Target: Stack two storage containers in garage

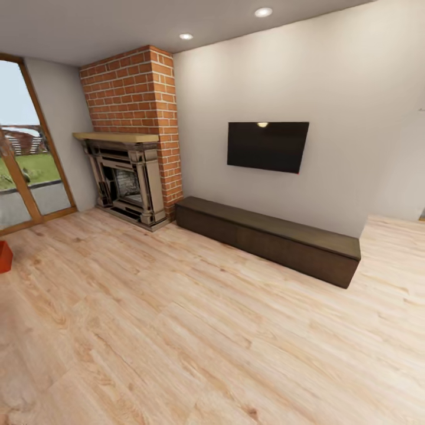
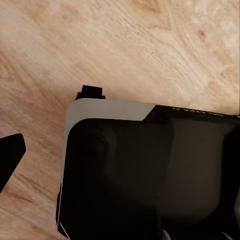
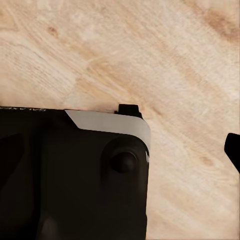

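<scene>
Wood planks, light and grained, run underfoot in both wrist views, with the robot's dark base point(image 2: 150, 175) below each camera. Left claw: a black tip point(image 2: 10, 155) pokes in at the frame edge of the left wrist view — cannot tell whether the fingers are apart or together. Right claw: same story, one dark tip point(image 3: 233, 150) at the edge of the right wrist view, state not readable. Nothing seen clamped in either.

Head view, near to far: bare plank floor point(image 1: 206, 342), then an orange-red corner point(image 1: 5, 257) at the far left edge, sitting on the planks — likely one storage container, mostly cut off by the frame. Second container not identified. Beyond it, a long dark low cabinet point(image 1: 268, 239) along the wall, a brick fireplace point(image 1: 133, 139) to its left, a black TV point(image 1: 267, 146) mounted above, and a glass door point(image 1: 26, 153) at the far left.

Step, by my reading: in the living room, locating containers, nothing picked up yet. Next move calls for turning the base left to bring the orange-red box into full view, then driving up close before reaching.
</scene>
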`<state>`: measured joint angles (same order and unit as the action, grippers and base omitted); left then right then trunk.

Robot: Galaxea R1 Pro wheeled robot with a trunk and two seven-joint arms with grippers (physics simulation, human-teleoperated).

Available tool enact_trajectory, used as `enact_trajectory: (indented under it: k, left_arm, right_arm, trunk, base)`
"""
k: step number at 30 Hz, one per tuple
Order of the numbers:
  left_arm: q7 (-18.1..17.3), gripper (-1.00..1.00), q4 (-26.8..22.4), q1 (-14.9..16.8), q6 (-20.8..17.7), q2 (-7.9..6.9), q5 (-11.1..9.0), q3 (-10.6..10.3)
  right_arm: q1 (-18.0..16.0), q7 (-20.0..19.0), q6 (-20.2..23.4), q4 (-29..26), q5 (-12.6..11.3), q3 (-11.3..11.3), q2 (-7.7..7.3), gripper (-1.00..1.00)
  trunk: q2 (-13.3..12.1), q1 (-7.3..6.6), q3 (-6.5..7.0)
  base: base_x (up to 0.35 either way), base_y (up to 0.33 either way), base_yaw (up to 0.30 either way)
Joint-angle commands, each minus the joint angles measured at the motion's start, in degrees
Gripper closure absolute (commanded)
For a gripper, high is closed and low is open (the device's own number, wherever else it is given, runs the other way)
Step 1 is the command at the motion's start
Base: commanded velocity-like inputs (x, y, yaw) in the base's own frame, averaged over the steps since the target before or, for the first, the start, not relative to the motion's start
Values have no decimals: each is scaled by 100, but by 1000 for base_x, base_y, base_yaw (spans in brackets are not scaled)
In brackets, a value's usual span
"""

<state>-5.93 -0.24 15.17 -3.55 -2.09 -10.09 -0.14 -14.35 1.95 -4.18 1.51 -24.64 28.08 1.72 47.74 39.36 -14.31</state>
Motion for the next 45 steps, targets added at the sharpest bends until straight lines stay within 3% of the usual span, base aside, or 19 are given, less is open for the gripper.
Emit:
enact_trajectory:
  k: [1, 45]
  left_arm:
    - [-22, -100, -3, 4, -32, -2, -54, -4]
    - [-22, -100, -3, 4, -32, -2, -54, -4]
  right_arm:
    - [-6, 8, -30, 16, -50, 48, 4, -100]
    - [-6, 8, -30, 16, -59, 48, 4, -100]
  trunk:
    - [5, 4, -7]
    - [5, 4, -7]
  base:
    - [322, 0, 268]
    - [322, 0, 268]
